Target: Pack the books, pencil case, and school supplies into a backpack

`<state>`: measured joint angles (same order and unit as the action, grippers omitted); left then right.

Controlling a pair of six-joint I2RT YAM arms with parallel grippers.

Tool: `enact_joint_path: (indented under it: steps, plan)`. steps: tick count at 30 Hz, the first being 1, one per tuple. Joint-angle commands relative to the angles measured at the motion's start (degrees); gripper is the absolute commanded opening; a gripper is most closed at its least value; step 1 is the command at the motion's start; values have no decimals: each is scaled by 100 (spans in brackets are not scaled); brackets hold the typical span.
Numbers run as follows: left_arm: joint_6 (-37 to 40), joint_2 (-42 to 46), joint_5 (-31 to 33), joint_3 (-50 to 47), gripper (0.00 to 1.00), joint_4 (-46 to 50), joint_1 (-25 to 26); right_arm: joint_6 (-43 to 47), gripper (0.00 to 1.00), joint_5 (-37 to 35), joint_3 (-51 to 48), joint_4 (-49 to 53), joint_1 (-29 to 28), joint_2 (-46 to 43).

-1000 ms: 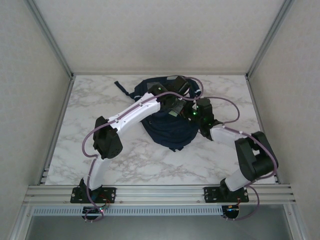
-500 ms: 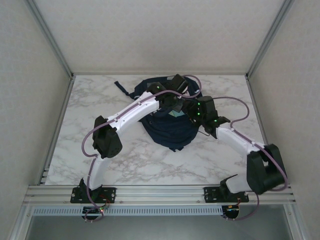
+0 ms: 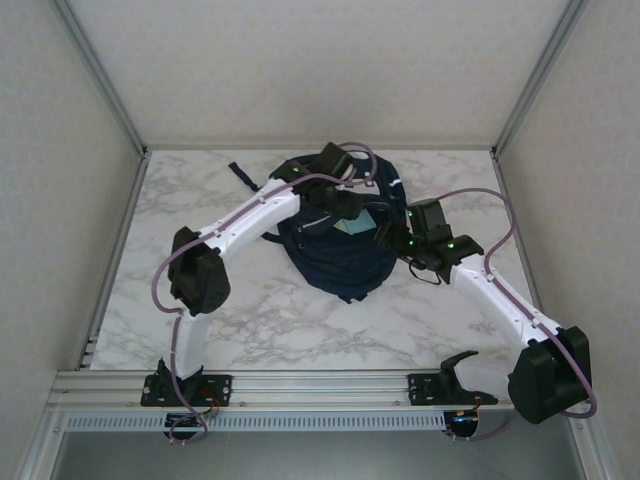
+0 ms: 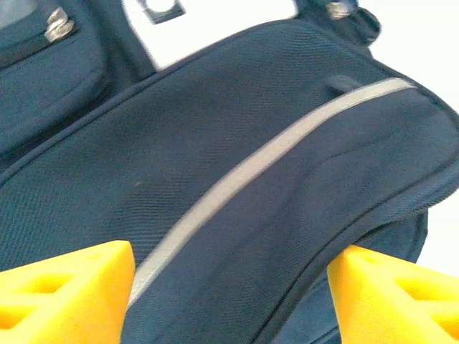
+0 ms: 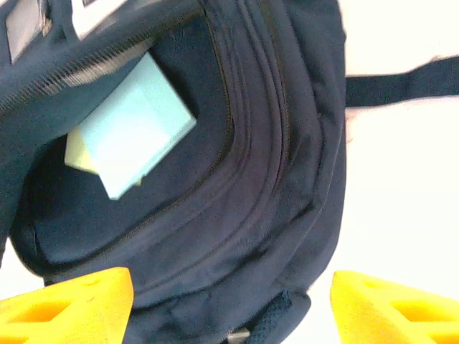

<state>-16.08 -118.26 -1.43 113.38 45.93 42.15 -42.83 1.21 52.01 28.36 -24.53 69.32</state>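
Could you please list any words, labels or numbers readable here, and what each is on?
None can be read. The backpack has a white label whose dark mark is too blurred, and the pale blue pad looks blank.

I can read no words or numbers anywhere; the white label (image 4: 229,29) on the backpack (image 4: 237,179) is blurred and cut off, its dark mark illegible

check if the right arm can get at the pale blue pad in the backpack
Probably yes: the pale blue pad lies mostly exposed in the open backpack, the open right pincer facing it, nothing between.
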Motion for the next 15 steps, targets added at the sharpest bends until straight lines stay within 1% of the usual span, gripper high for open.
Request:
enact_joint_path:
  steps: [1,6,9,11,15]
  plan:
    - [-675,560,-259,-674,74,-622,-602,384,73,292,298,209,-337,68]
    - [-1172,835,-441,-1619,75,-1146,-1263,284,70,193,802,109,-974,587]
    - [-1452,866,-770,-2045,76,-1411,-1606,305,70,70,1099,163,-1220,931]
    - [-1573,898,-1000,-2305,78,-1614,-1771,308,70,-57,1222,279,-1303,1097]
    - [-1598,907,-1072,-2557,80,-1789,-1919,191,70,-225,1121,301,-1308,1181]
